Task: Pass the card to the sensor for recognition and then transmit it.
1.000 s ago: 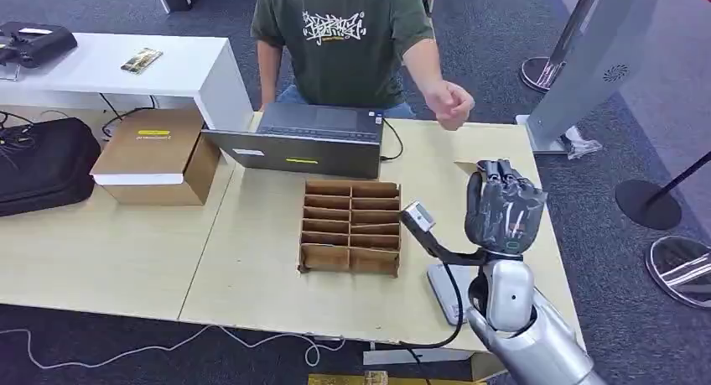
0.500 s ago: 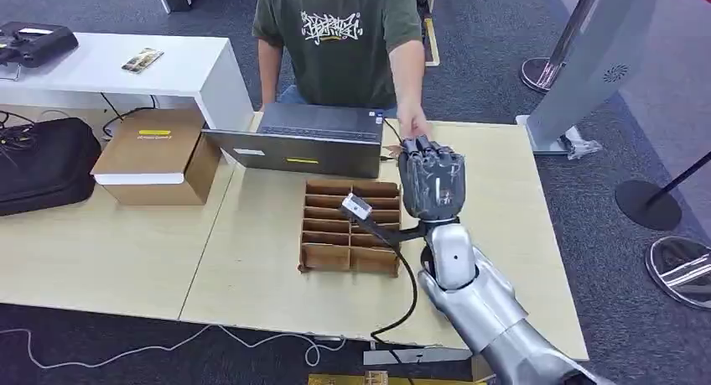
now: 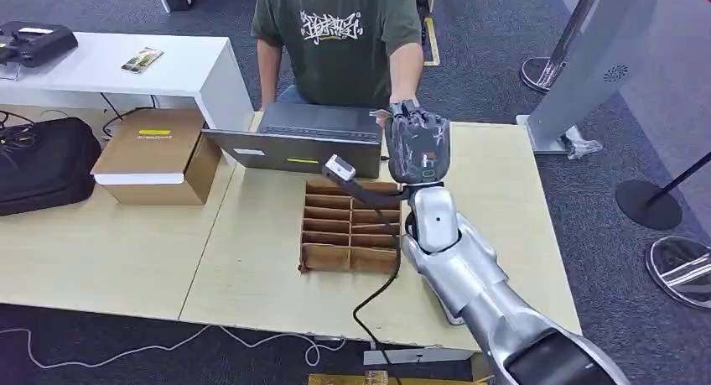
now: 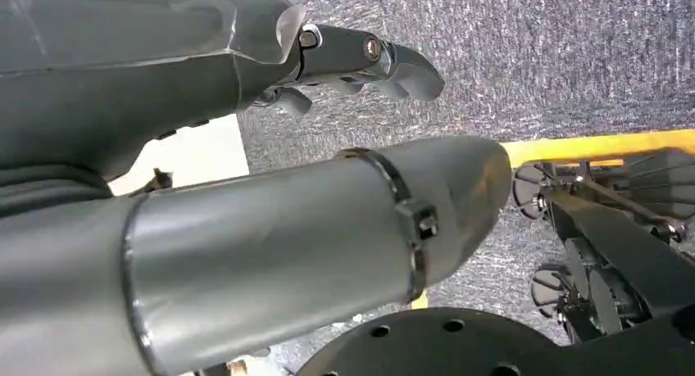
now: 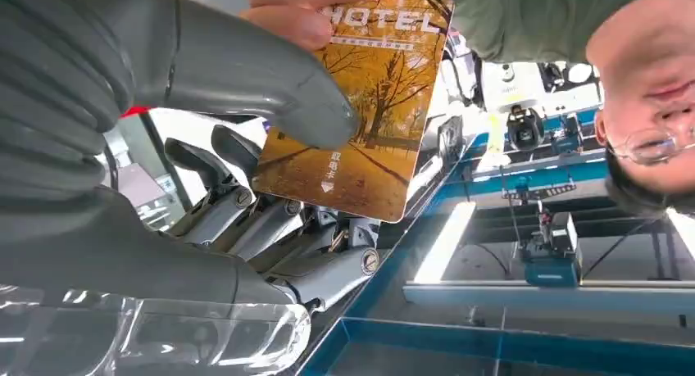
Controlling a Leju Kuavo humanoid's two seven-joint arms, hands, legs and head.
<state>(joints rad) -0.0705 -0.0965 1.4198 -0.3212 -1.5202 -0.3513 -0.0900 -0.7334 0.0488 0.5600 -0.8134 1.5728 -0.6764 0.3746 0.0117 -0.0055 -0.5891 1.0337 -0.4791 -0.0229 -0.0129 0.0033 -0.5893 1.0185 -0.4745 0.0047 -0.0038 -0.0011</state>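
Note:
In the right wrist view a hotel card [image 5: 369,122] printed with yellow autumn trees lies between my right hand's thumb [image 5: 246,81] and its darker fingers [image 5: 270,220]. A person's fingers [image 5: 287,22] pinch the card's other end. From the head view, my right hand [image 3: 417,146] is raised over the table's far edge, right in front of the person in a green shirt [image 3: 344,41]; the card's edge shows just left of the fingertips there. My left hand [image 4: 246,147] hangs over grey carpet, fingers apart and holding nothing.
A cardboard divider tray [image 3: 350,226] sits mid-table under my right forearm. Behind it is a grey laptop [image 3: 302,137]. A cardboard box [image 3: 155,154] and a black bag [image 3: 42,163] are at the left. A grey stand [image 3: 587,58] rises at the right.
My right hand swung from the table's right side, leftward and away from me, up to the person. The person's hand came forward and now meets it at the card.

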